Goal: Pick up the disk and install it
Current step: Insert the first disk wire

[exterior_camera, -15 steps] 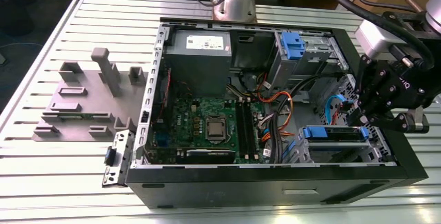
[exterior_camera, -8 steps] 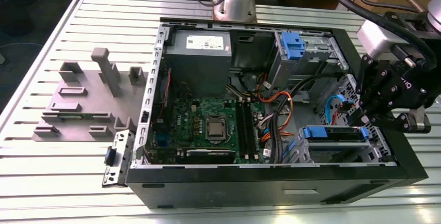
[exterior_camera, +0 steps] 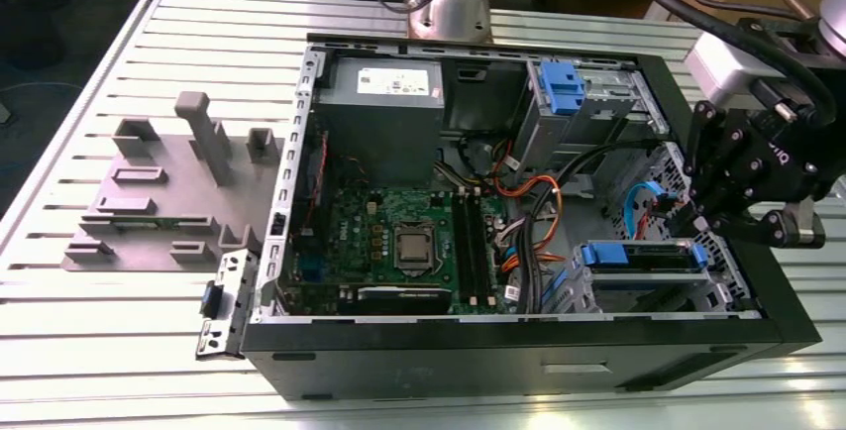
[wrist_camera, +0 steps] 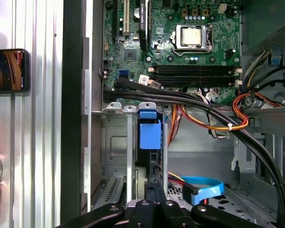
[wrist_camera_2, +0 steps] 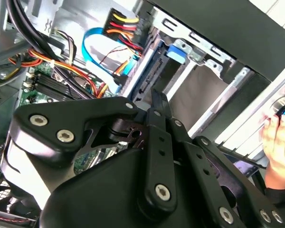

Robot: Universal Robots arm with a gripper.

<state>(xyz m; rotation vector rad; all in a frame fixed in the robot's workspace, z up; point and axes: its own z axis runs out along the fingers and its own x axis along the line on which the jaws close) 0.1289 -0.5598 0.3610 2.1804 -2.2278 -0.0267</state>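
— Your fingers?
— My gripper [exterior_camera: 724, 220] hovers above the case's [exterior_camera: 529, 336] side wall; they are shut.
— The disk?
— One disk [exterior_camera: 643, 257] sits seated in its bay. One hand [wrist_camera_2: 279, 142] rests outside.

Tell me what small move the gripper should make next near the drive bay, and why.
Probably a short, slow move up and away from the disk. In the first wrist view the gripper sits in line with the disk's blue bracket, which stands in the metal bay, and does not seem to touch it. Black cables run close by, so sideways motion looks risky.
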